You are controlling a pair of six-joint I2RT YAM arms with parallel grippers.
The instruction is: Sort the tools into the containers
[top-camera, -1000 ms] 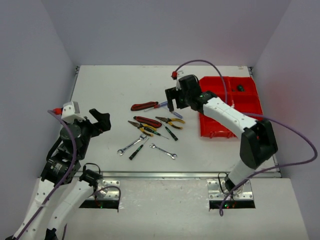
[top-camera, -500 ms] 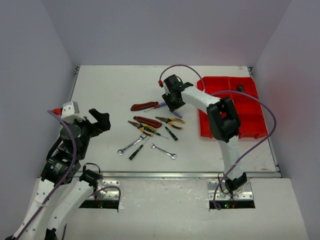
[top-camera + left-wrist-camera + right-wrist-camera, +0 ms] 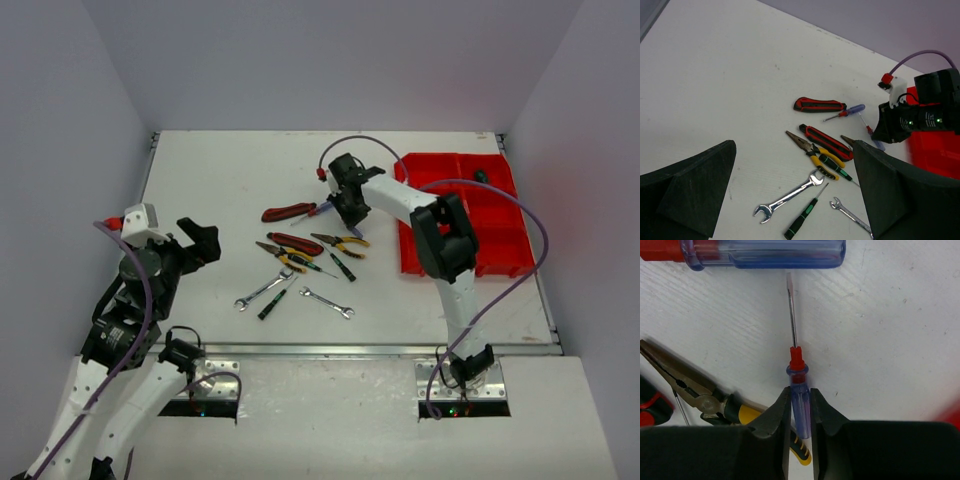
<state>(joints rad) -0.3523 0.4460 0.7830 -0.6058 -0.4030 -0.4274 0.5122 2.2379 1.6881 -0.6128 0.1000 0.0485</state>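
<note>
Loose tools lie mid-table: a red-black handled tool [image 3: 288, 212], yellow-black pliers [image 3: 340, 242], a silver wrench [image 3: 264, 289] and a green screwdriver [image 3: 272, 304]. My right gripper [image 3: 350, 212] is down among them. In the right wrist view its jaws [image 3: 800, 390] are shut on the clear blue handle of a small screwdriver [image 3: 798, 375] that lies on the table, shaft pointing away. My left gripper [image 3: 795, 190] hangs open above the table at the left, holding nothing. The red tray [image 3: 490, 215] of containers stands at the right.
A larger blue-handled screwdriver [image 3: 765, 252] lies crosswise just beyond the small one's tip. Yellow-handled pliers [image 3: 700, 395] lie close to my right fingers on the left. A dark object [image 3: 481, 177] sits in a far tray compartment. A small wrench [image 3: 328, 303] lies nearer the front.
My right arm came down over the small blue screwdriver, and its jaws closed onto the handle. The left arm has not moved.
</note>
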